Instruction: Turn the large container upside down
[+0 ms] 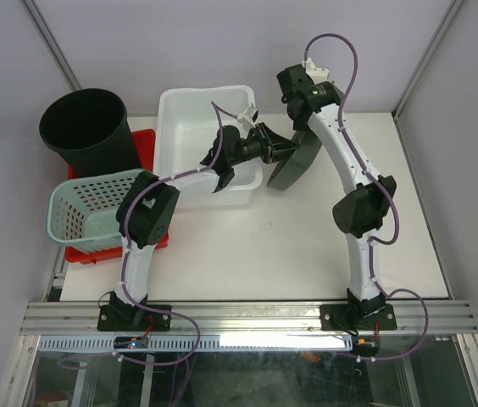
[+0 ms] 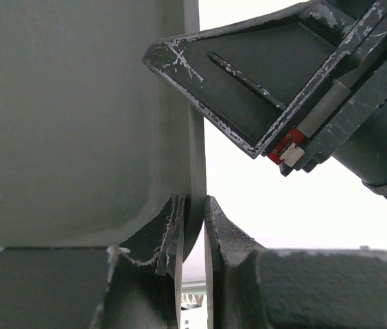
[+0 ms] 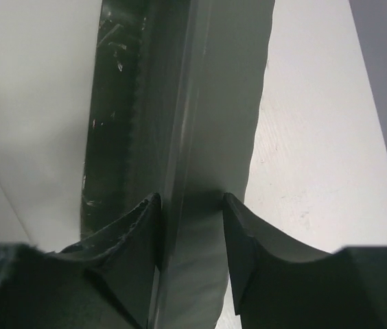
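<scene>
The large container (image 1: 294, 165) is a dark grey bin that stands tilted on its edge right of the white tub. My left gripper (image 1: 277, 151) reaches in from the left. In the left wrist view the left gripper (image 2: 195, 219) is shut on the thin edge of the container wall (image 2: 77, 123), with the right gripper (image 2: 283, 89) just above. My right gripper (image 1: 302, 127) comes down from the back. Seen from the right wrist, the right gripper (image 3: 192, 219) is closing its pads on the container's folded rim (image 3: 214, 103).
A white tub (image 1: 205, 127) sits directly left of the held bin. Further left are a black bucket (image 1: 85, 127), a teal basket (image 1: 91, 208) and a red tray (image 1: 150, 144). The white table (image 1: 290, 246) extends toward the arm bases.
</scene>
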